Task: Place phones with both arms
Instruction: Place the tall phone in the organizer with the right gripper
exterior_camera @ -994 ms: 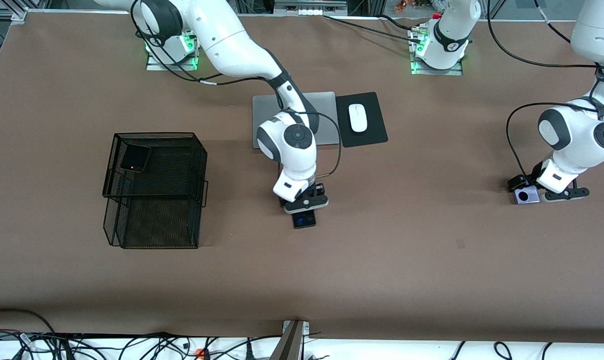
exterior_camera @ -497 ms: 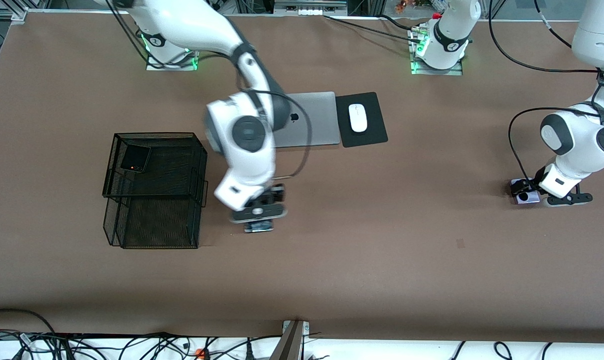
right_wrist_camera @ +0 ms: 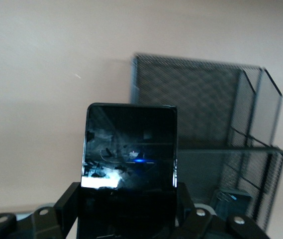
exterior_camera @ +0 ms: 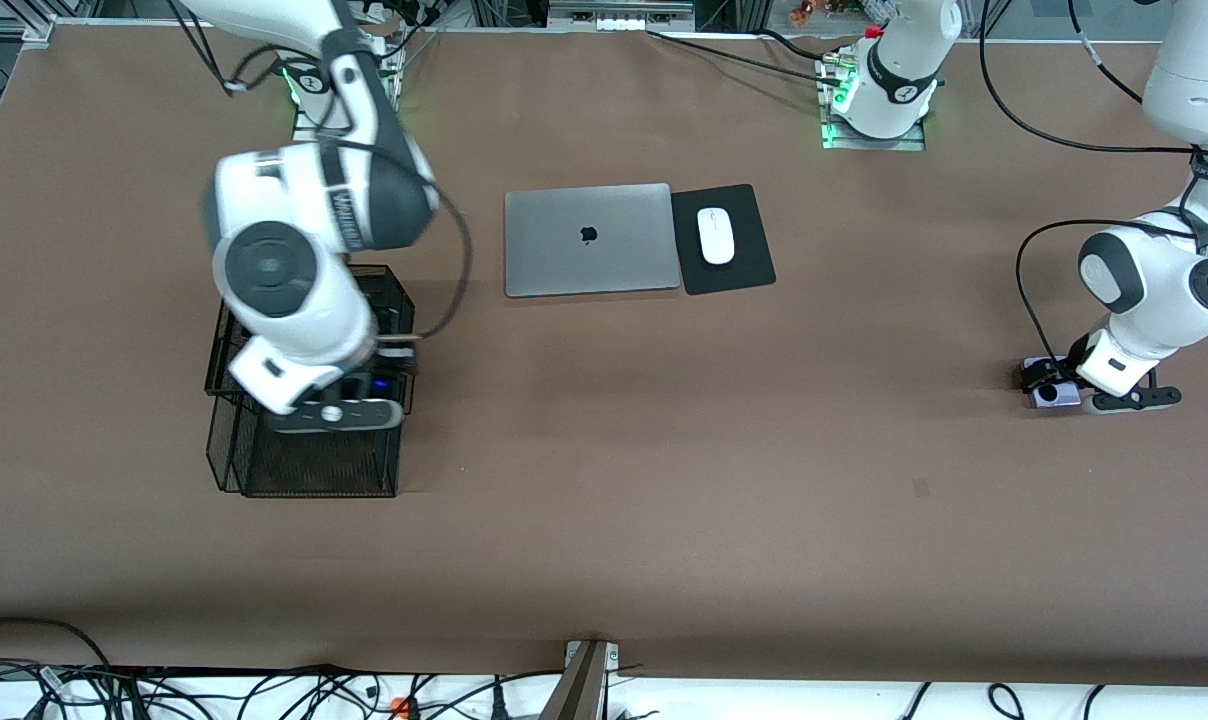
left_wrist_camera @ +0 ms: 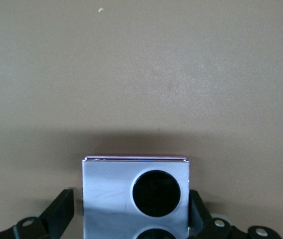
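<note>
My right gripper (exterior_camera: 364,392) is shut on the black slab phone (exterior_camera: 382,384) and holds it in the air over the black mesh basket (exterior_camera: 304,470). In the right wrist view the slab phone (right_wrist_camera: 129,149) sits between the fingers, with the basket (right_wrist_camera: 206,114) beyond it to the right. The right arm hides the black flip phone in the front view. A small squarish shape (right_wrist_camera: 228,200) shows through the mesh. My left gripper (exterior_camera: 1059,392) is low at the left arm's end and straddles the lilac-white phone (left_wrist_camera: 131,194) on the table. One finger (left_wrist_camera: 61,211) stands slightly off the phone.
A closed silver laptop (exterior_camera: 589,238) lies mid-table near the bases. Beside it a white mouse (exterior_camera: 716,235) sits on a black pad (exterior_camera: 739,268). Cables run along the table edge nearest the camera.
My right arm has swung from the table's middle to over the mesh basket with the slab phone in its grip. My left gripper has settled lower around the lilac-white phone.
</note>
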You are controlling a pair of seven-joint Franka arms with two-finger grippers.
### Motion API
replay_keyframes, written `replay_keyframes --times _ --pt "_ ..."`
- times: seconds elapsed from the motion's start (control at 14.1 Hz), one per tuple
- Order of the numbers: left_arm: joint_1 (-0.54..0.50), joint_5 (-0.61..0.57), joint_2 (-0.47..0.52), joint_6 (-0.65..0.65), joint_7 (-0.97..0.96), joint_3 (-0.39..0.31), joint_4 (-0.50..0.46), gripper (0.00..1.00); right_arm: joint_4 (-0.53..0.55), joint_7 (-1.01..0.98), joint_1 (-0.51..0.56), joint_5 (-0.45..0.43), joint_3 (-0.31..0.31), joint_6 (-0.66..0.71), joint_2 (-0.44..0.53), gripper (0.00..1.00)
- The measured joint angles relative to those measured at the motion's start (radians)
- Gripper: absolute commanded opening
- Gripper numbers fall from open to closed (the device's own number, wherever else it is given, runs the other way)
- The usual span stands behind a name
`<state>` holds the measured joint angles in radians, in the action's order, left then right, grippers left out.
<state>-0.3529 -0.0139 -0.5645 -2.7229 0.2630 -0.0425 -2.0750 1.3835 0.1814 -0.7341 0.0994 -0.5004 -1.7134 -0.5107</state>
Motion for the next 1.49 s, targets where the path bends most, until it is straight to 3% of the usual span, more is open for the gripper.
replay_keyframes --times 0.21,0.36,0.5,0.78,1.21,1.49 --pt "0.000 0.000 -0.001 -0.004 0.000 0.000 0.001 1.00 0.275 -0.027 0.001 0.000 -0.024 -0.105 0.170 0.23" --pt "0.000 0.000 -0.002 -0.005 -0.001 0.001 0.001 0.74 0.451 -0.027 0.001 0.000 -0.027 -0.195 0.267 0.23" --pt "-0.001 0.002 0.002 -0.004 -0.003 0.003 0.000 0.55 0.583 -0.027 -0.001 0.000 -0.031 -0.254 0.327 0.23" --pt "-0.002 0.066 0.002 -0.004 -0.003 0.001 0.000 0.12 0.705 -0.026 -0.003 0.000 -0.033 -0.313 0.344 0.23" --pt "0.044 0.072 -0.002 0.020 -0.106 0.008 0.027 0.03 0.726 -0.024 -0.007 0.000 -0.033 -0.401 0.317 0.24" --pt "0.090 0.072 0.010 0.207 -0.203 0.010 0.124 0.02 0.724 -0.022 -0.013 0.050 -0.033 -0.475 0.268 0.26"
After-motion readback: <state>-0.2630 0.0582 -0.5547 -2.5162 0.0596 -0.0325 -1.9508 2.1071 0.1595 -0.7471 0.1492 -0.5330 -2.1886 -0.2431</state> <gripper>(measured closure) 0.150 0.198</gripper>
